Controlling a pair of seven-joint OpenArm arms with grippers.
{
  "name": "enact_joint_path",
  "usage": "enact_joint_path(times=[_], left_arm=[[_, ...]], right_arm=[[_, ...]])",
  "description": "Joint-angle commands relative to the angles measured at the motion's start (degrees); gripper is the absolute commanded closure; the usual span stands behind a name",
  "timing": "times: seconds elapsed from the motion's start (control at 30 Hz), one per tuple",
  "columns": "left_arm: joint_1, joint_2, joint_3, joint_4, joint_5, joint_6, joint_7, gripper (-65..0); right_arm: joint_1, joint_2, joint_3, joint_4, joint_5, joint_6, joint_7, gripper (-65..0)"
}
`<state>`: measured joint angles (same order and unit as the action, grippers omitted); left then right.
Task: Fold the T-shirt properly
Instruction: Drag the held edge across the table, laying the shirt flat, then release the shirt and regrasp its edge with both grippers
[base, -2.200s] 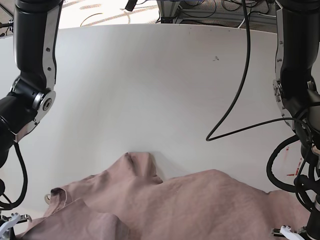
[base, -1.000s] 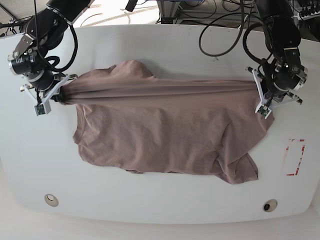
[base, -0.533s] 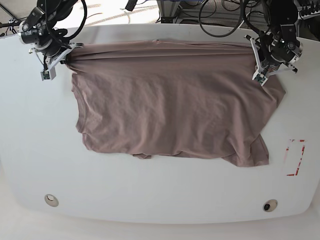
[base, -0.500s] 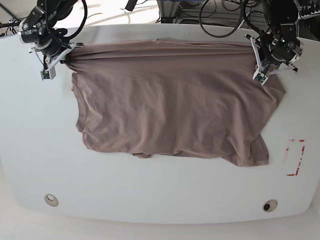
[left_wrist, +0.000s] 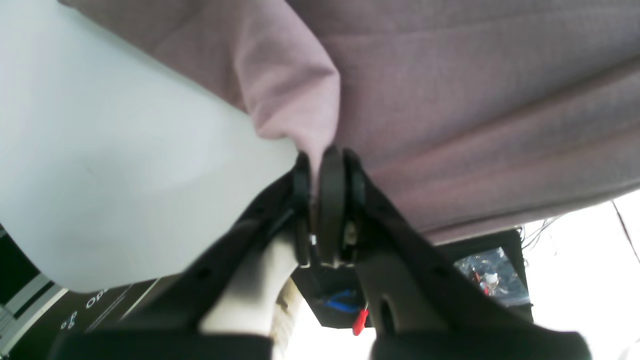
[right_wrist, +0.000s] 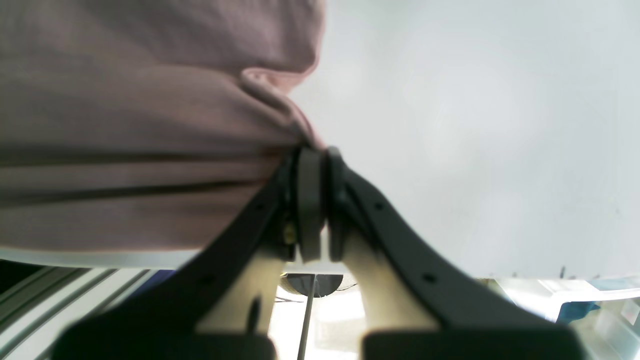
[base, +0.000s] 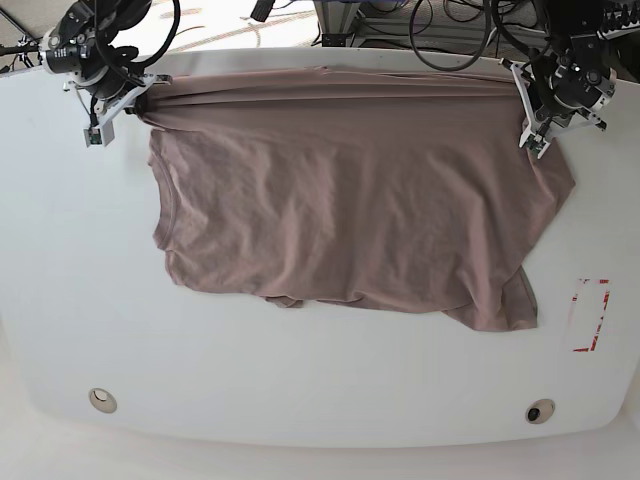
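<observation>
- The table (base: 320, 380), broad and white, runs out under both grippers and on toward the camera side, carrying everything.
- The T-shirt (base: 350, 200), dusty mauve-pink and wrinkled, lies spread on the table between the two grippers, its far edge drawn into a taut band from one to the other, the rest trailing away from them toward the near side.
- One lower corner of the T-shirt sags out in a loose flap well below the left gripper, near a red-outlined marking (base: 588, 315) on the table.
- Left gripper (base: 533, 132), on the base view's right: clenched on a pinch of the T-shirt's far corner; in the left wrist view the left gripper (left_wrist: 322, 160) has cloth bunched right at its tips, fabric rising away above it, bare table beside it.
- Right gripper (base: 128, 102), on the base view's left: also clamped onto the T-shirt at the opposite far corner; the right wrist view shows the right gripper (right_wrist: 314, 157) with a gathered fold caught in its closed tips.
- Two small round fittings (base: 101, 400) sit in the table's near edge, well apart from both grippers.
</observation>
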<state>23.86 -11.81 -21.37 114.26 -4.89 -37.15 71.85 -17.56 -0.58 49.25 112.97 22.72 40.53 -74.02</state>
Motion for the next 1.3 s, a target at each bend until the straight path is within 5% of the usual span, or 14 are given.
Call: enact_joint_path(times=[0.0,0.27,0.3,0.5,0.73,1.27], left_arm=[[-0.1,-1.0,-0.9,0.8,3.9,0.2,1.6,-9.0],[-0.1,-0.9,-1.1,1.0,3.4,-0.7,1.6,-39.2],[-0.2,-0.8,-2.1,1.0,3.4,-2.7,1.6,-39.2],[-3.5,2.9,-16.1,0.7,3.4,-2.9,1.5,-39.2],[-4.6,3.3,-17.8,0.7,2.7,-2.9,1.7,-39.2],[1.2,3.0,-19.5,0.4,-23.9,-2.9,2.0,-39.3]], right_arm=[[-0.1,0.5,0.4,1.0,-2.4,-0.5,0.9,0.0],[0.1,0.4,0.4,1.0,-2.3,-0.5,0.9,0.0],[0.1,0.4,0.5,1.1,-2.3,-0.5,0.9,0.0],[0.0,0.5,0.4,1.2,-2.3,-0.5,1.0,-0.2],[0.5,-0.3,0.3,1.0,-0.4,-0.5,1.0,-0.2],[0.5,-0.6,0.2,1.0,1.9,-0.5,1.0,-0.2]])
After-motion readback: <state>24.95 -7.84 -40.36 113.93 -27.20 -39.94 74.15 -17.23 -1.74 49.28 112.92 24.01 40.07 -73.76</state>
